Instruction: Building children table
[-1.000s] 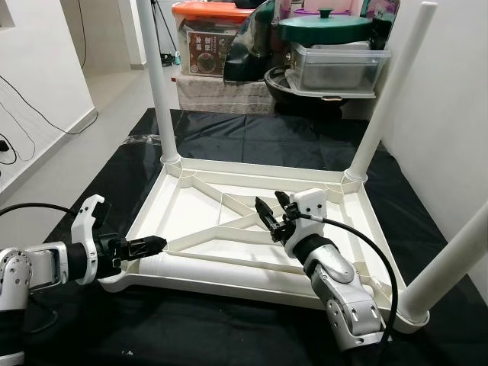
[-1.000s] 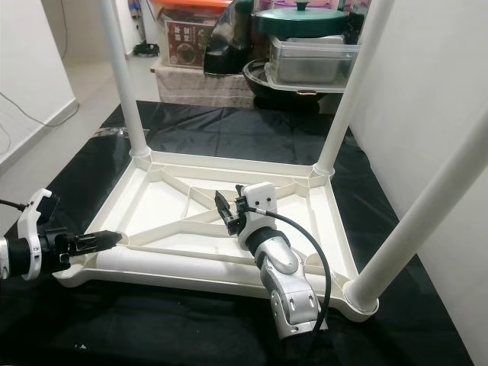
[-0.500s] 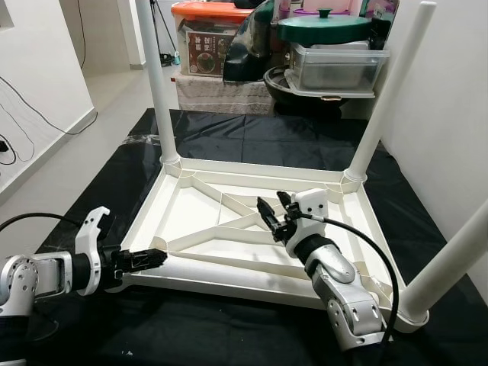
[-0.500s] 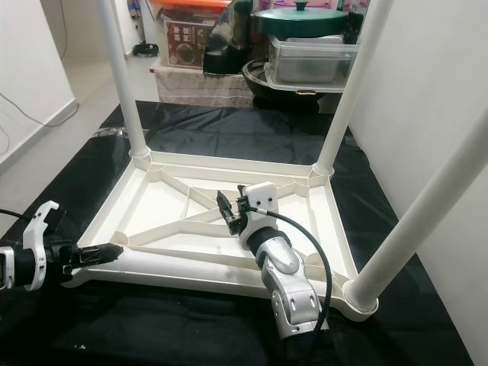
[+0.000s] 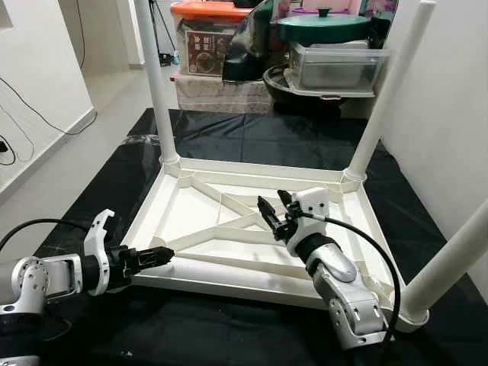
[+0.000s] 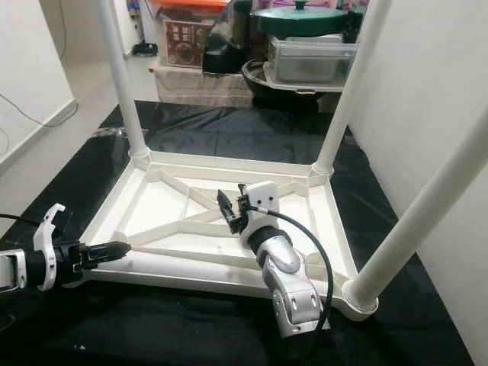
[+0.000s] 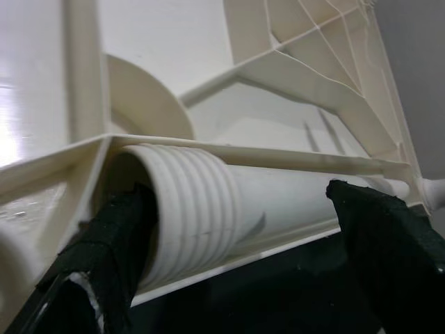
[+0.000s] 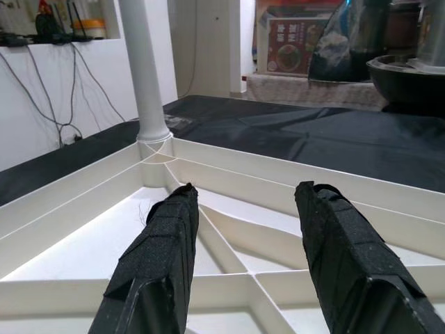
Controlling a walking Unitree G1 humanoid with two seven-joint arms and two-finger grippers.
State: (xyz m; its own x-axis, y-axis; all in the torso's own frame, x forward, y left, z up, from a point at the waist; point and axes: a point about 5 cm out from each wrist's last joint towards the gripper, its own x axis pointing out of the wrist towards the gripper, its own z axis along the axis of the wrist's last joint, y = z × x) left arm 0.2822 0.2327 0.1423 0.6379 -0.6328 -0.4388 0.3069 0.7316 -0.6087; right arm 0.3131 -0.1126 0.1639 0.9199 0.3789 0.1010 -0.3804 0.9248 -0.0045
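Note:
A white children's table (image 5: 252,169) lies upside down on a black sheet. Three white legs stand in its corners: far left (image 5: 156,84), far right (image 5: 385,91) and near right (image 5: 450,267). A loose leg (image 5: 229,267) lies along the near rim. Its threaded end (image 7: 188,216) sits by the near-left corner socket. My left gripper (image 5: 156,255) is low at that corner and open, its fingers (image 7: 111,243) straddling the threaded end. My right gripper (image 5: 271,213) hovers open over the middle ribs (image 8: 229,236), holding nothing.
The black sheet (image 5: 252,137) covers the raised work surface around the table. Storage boxes, a green lidded pot (image 5: 328,27) and a clear tub stand stacked at the back. A white wall runs close on the right. Cables (image 5: 30,114) hang against the white wall at left.
My left gripper has slid lower and to the right, in toward the near-left corner. That corner of the table sits as before. The right arm has not moved.

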